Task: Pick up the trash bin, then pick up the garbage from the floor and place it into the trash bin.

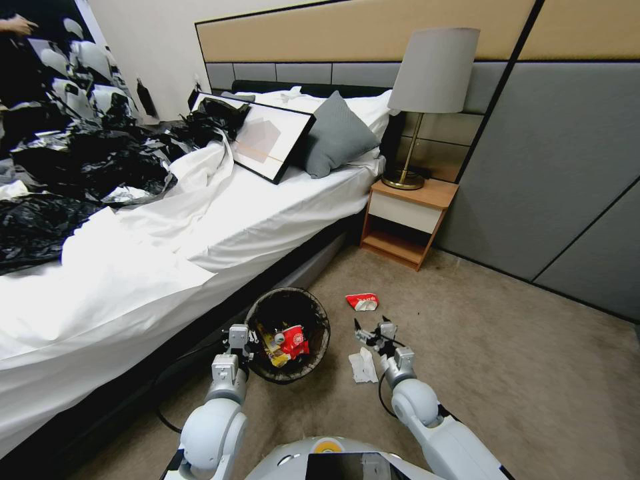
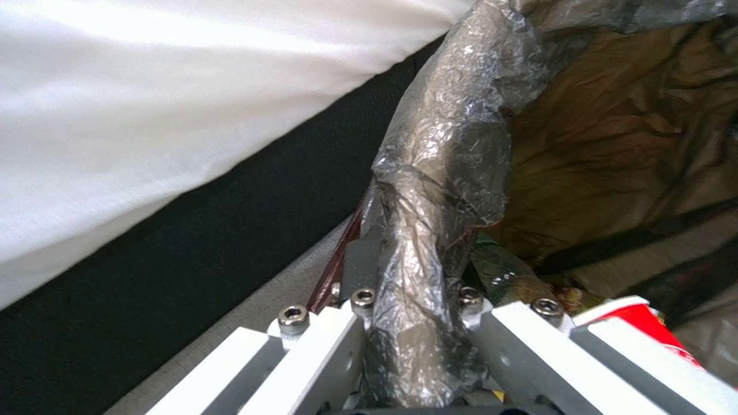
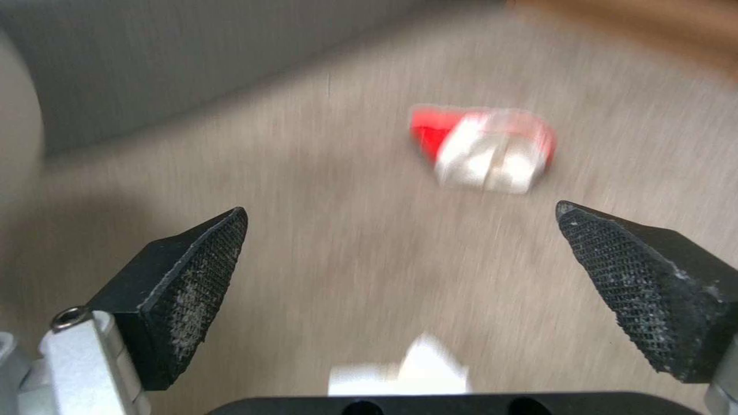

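The trash bin, lined with a dark bag, is beside the bed with red and yellow wrappers inside. My left gripper is shut on its near left rim; in the left wrist view the fingers clamp the bag-covered rim, with a red wrapper beside them. My right gripper hangs open over the carpet. A red and white wrapper lies just beyond it and a crumpled white paper just under it. The right wrist view shows the open gripper, the wrapper ahead and the paper near the wrist.
The bed with white sheets and black bags runs along the left, right against the bin. A wooden nightstand with a lamp stands at the back. Grey wall panels close the right side. Open carpet lies to the right.
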{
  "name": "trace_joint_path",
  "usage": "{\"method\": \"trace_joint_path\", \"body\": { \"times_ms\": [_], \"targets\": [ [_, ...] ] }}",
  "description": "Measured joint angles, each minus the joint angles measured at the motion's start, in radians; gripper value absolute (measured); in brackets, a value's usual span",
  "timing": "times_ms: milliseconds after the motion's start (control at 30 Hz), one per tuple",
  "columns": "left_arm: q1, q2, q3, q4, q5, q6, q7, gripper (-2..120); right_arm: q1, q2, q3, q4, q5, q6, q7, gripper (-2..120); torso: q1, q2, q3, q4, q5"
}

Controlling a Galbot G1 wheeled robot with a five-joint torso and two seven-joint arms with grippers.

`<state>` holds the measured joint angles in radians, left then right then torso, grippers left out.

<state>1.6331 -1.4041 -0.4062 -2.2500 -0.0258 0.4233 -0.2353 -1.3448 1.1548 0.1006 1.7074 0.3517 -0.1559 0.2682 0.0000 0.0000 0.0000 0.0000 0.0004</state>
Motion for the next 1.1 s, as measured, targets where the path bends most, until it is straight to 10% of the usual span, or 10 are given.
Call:
{"method": "trace_joint_path", "body": {
  "times_ms": [533, 1100],
  "targets": [
    [0.003, 0.002, 0.001, 0.004, 0.001, -0.007, 0.001, 0, 0.021, 0.031, 0.015, -0.175, 0.1, -0.191, -0.075, 100, 0.0, 0.0, 0.0, -0.0001, -0.0005],
    [0.011, -0.008, 0.004, 0.009, 0.016, -0.022, 0.003, 0, 0.1, 0.089, 0.013, -0.315, 0.059, -0.139, -0.158, 100, 0.0, 0.0, 0.0, 0.0002, -0.0003]
  ]
}}
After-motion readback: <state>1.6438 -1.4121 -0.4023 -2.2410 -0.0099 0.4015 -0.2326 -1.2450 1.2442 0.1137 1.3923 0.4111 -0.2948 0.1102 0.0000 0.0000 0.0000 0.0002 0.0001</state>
